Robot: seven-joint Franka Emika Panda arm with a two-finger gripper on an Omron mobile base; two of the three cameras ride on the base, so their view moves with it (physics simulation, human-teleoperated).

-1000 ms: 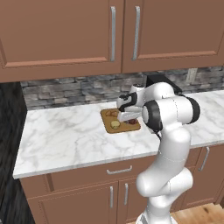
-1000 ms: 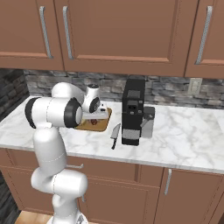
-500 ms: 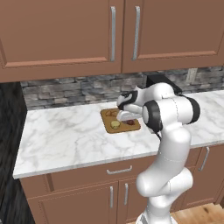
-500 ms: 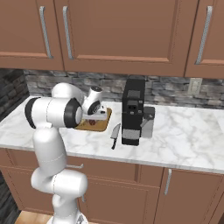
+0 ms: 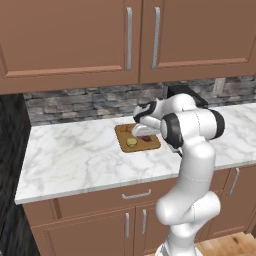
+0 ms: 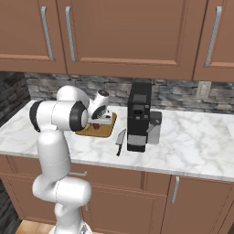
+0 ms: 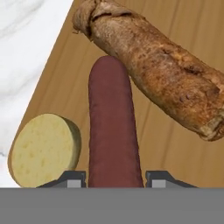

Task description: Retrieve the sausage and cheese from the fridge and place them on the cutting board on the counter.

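White marble counter (image 5: pixel 75 155) runs under brown wall cabinets (image 5: pixel 70 40), and on it I see the cutting board (image 5: pixel 150 145). My gripper (image 7: pixel 116 177) is closed narrowly on the sausage (image 7: pixel 113 135), its fingertips (image 7: pixel 70 178) flanking the near end; whether the sausage touches the board I cannot tell. Just beside it lies the cheese (image 7: pixel 43 148), and a rough brown elongated piece (image 7: pixel 157 65) rests slantwise at its far end. Near the board are a knife (image 6: pixel 119 140) and a black coffee machine (image 6: pixel 138 116).
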